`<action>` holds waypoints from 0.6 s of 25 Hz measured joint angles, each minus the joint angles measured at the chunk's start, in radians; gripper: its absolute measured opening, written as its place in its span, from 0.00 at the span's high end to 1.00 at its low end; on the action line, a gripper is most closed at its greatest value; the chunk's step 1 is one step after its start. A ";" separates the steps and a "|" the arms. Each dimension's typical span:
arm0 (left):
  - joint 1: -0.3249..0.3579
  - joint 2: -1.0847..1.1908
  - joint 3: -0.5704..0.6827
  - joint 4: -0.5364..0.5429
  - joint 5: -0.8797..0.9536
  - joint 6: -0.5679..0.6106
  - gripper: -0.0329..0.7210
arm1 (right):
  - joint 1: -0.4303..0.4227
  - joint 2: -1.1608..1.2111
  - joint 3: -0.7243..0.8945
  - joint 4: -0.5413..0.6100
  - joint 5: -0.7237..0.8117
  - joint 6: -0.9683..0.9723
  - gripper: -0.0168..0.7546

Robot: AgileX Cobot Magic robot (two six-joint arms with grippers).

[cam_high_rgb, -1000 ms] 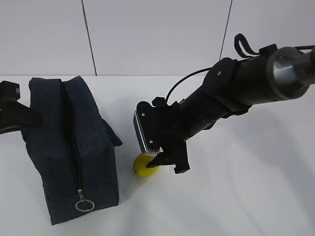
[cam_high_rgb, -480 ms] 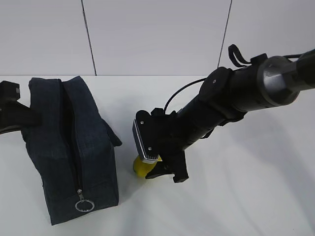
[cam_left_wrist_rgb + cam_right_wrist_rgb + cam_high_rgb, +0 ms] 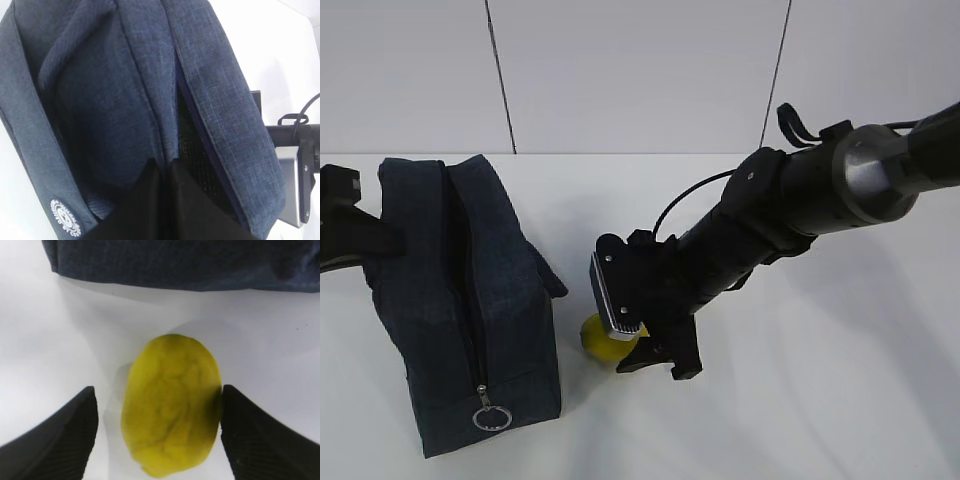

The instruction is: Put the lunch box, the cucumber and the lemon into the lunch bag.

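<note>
The dark navy lunch bag (image 3: 470,300) stands at the left, its top zipper parted over a dark mesh inside (image 3: 192,145). At the bag's far end, my left gripper (image 3: 355,235) is shut, and in the left wrist view its fingertips (image 3: 166,164) pinch the fabric beside the zipper. The yellow lemon (image 3: 598,338) lies on the white table just right of the bag. My right gripper (image 3: 655,352) is open and straddles the lemon (image 3: 170,405); the right finger touches it and the left finger stands apart. The lunch box and the cucumber are out of view.
A silver ring pull (image 3: 490,418) hangs at the bag's near end and a white round logo (image 3: 65,217) marks its side. The bag's wall (image 3: 190,265) lies just beyond the lemon. White table (image 3: 820,400) spreads to the right, with a grey wall behind.
The right arm has shifted a little down and left, and the lemon has slid slightly left towards the bag. The left gripper and the bag have not moved.
</note>
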 joint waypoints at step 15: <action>0.000 0.000 0.000 0.000 0.000 0.000 0.96 | 0.000 0.000 0.000 0.078 0.000 0.002 0.23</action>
